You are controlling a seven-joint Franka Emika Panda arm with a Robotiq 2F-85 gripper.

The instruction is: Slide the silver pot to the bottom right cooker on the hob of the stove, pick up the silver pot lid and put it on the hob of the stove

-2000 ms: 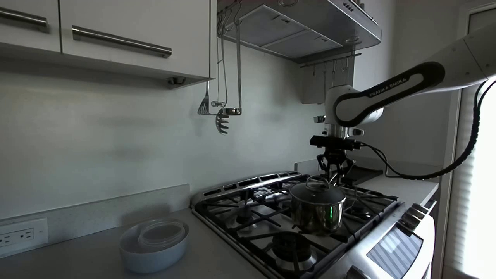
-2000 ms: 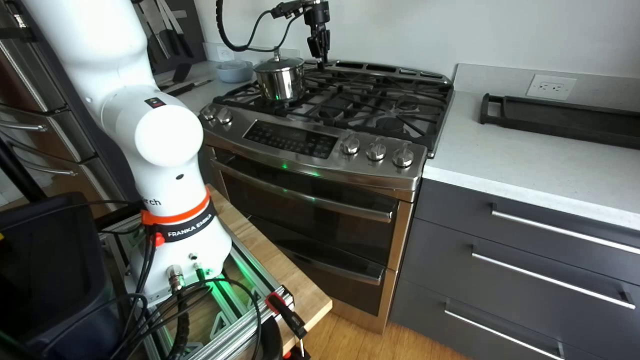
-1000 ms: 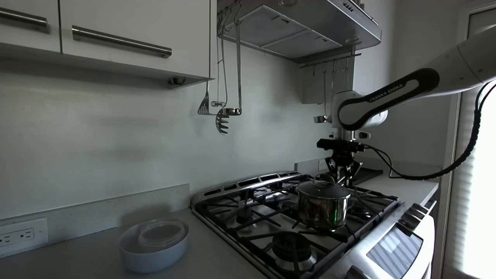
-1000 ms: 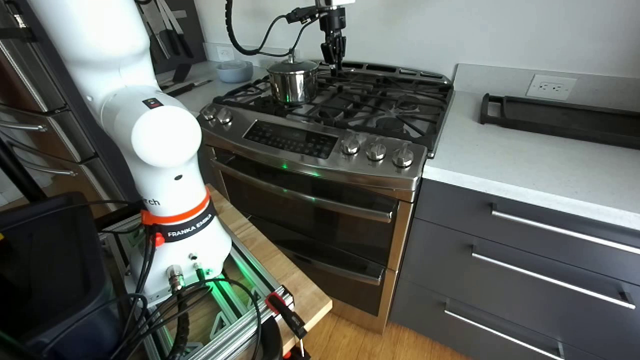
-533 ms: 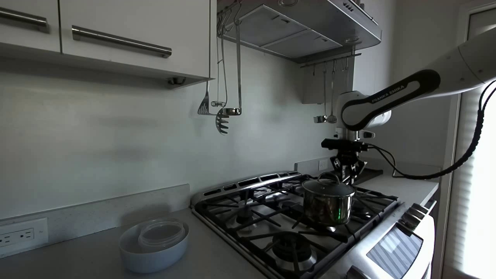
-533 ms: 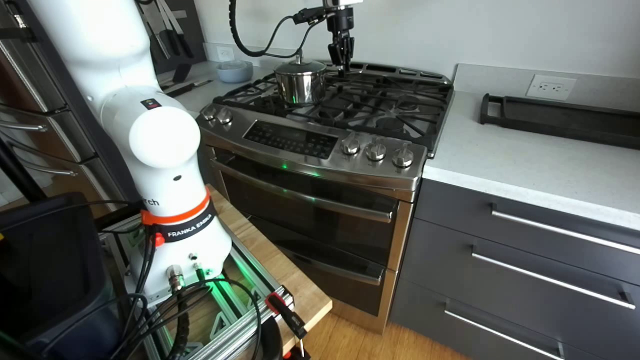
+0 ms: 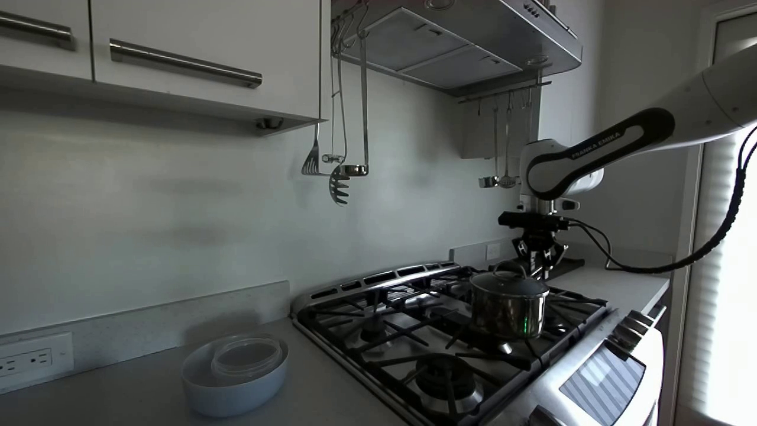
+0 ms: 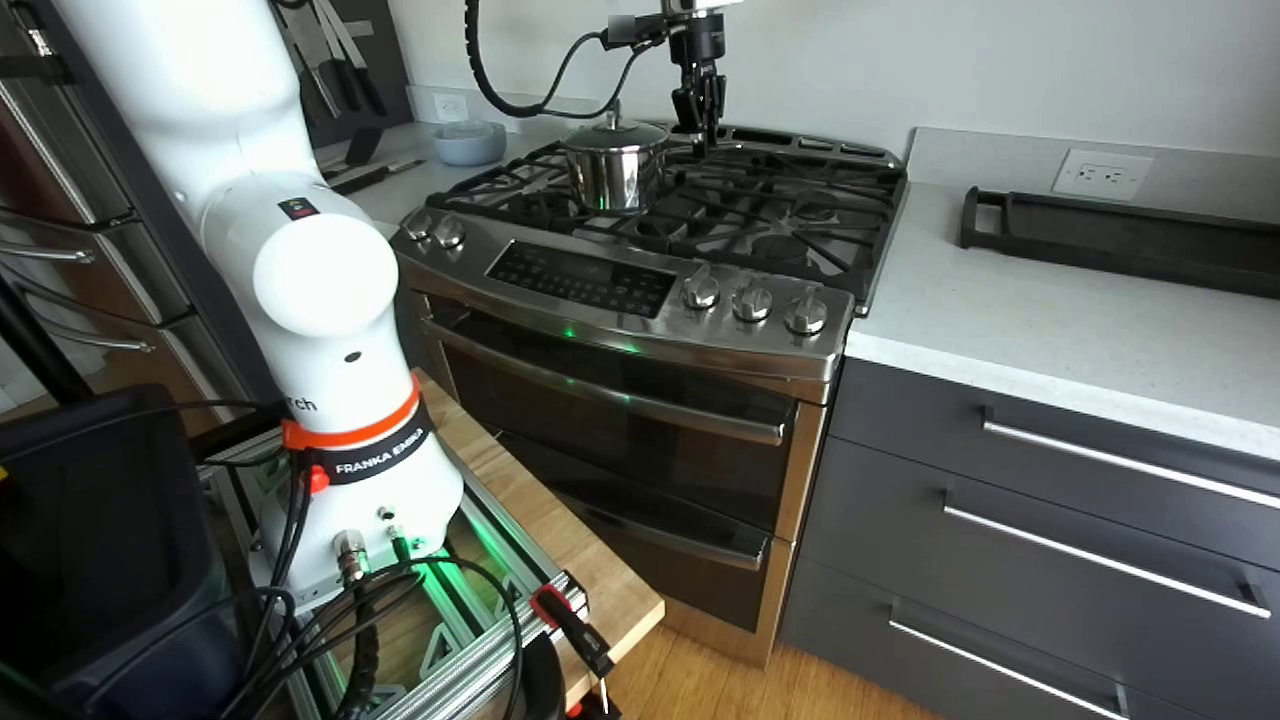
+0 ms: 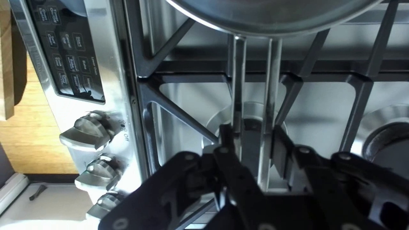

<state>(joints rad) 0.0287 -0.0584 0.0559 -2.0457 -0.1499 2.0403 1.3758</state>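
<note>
Wrist view: pot handle (image 9: 270, 102) in gripper (image 9: 252, 134).

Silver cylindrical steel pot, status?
Black gripper shut on twin-bar steel pot handle. Pot lidded, short of front-right black round burner. Black metal grate bars might snag it.

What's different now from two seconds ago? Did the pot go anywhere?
Yes! The silver pot moved across the hob, toward the side with the black tray. The gripper, closed on the pot's long handle, moved the same way. I see nothing newly grabbed or let go. The lid is still on the pot; the black tray and pale bowl stayed put.
</note>
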